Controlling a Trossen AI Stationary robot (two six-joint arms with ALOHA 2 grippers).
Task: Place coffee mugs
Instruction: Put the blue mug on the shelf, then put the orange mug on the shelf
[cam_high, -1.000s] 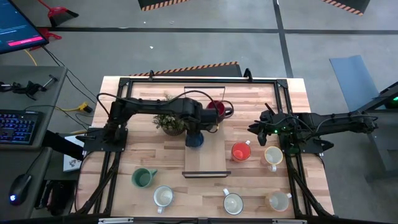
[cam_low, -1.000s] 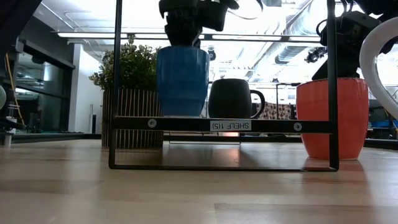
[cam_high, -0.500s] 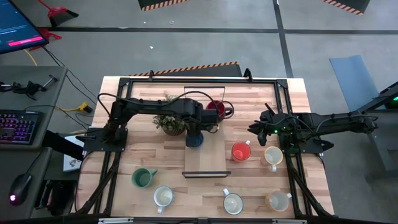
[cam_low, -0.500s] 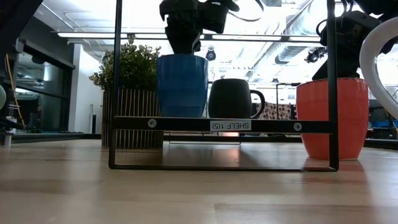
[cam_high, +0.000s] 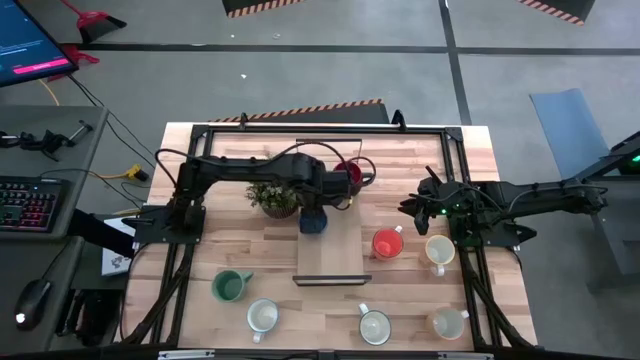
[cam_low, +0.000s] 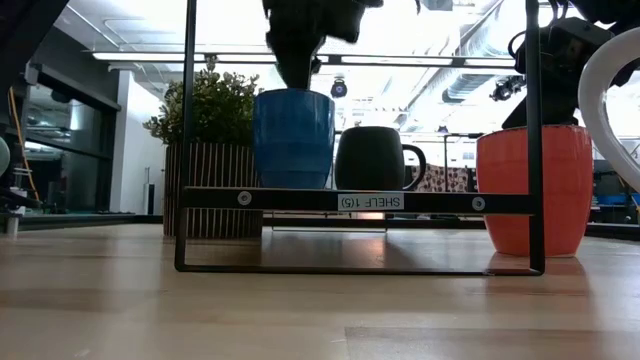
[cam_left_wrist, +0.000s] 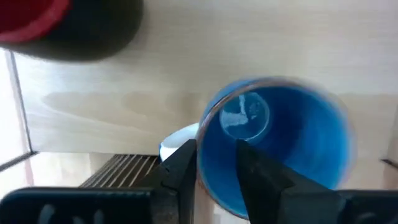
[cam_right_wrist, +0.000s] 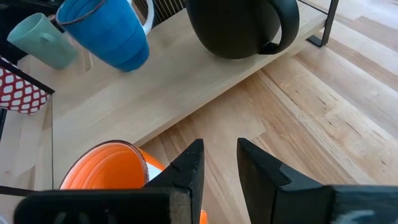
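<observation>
Blue mug (cam_high: 313, 222) stands on the wooden shelf (cam_high: 330, 262) at the table's centre, at eight o'clock from the dark red mug (cam_high: 347, 174); the left gripper (cam_left_wrist: 216, 163) has parted its fingers astride the rim and lifted slightly since a second ago, so this mug seems delivered. The right gripper (cam_right_wrist: 217, 163) waits at one o'clock from the orange mug (cam_high: 388, 243), fingers narrowly apart and empty.

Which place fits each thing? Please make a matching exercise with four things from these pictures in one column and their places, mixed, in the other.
Things
1. blue mug
2. dark red mug
3. orange mug
4. green mug

Places
A. on the table, just right of the shelf
B. at the back of the shelf
C. on the table, front left of the shelf
D. on the shelf, under the left gripper

Pairs: 1-D, 2-B, 3-A, 4-C
</observation>
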